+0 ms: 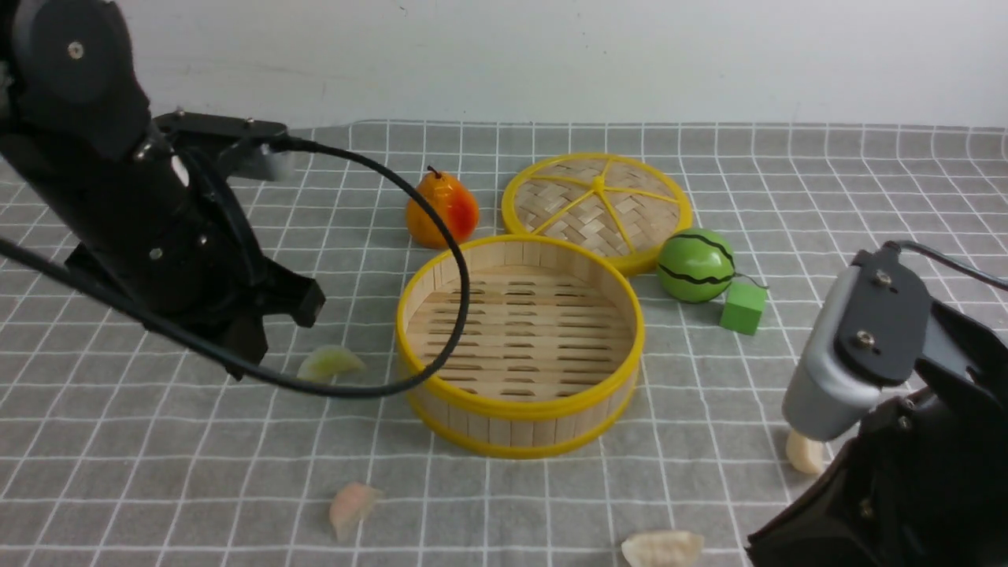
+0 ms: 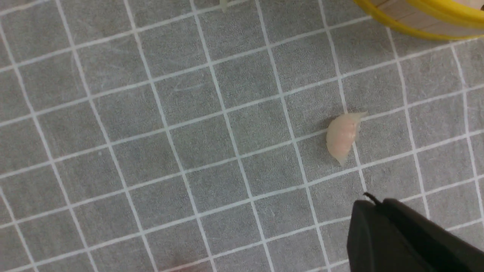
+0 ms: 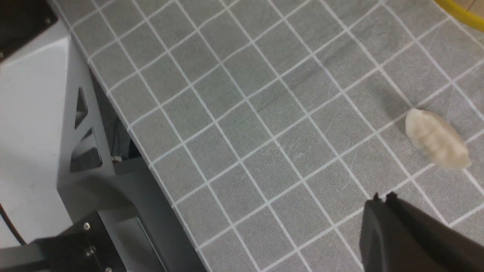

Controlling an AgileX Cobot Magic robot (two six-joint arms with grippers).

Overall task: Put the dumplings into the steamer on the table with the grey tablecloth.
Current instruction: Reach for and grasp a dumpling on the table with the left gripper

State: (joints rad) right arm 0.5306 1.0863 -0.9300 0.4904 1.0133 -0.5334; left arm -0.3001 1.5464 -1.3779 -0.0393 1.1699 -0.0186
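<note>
From our own side we looked forward over the table (image 1: 866, 197); both wrist cameras faced down close, sharing the rim of the steamer (image 2: 416, 22).

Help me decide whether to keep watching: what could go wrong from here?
The left arm's cable hangs across the steamer in the front view and might snag or shift it. The left gripper and right gripper both look shut near the pink dumpling and a cream dumpling; coming down closed could knock these small pieces away.
</note>
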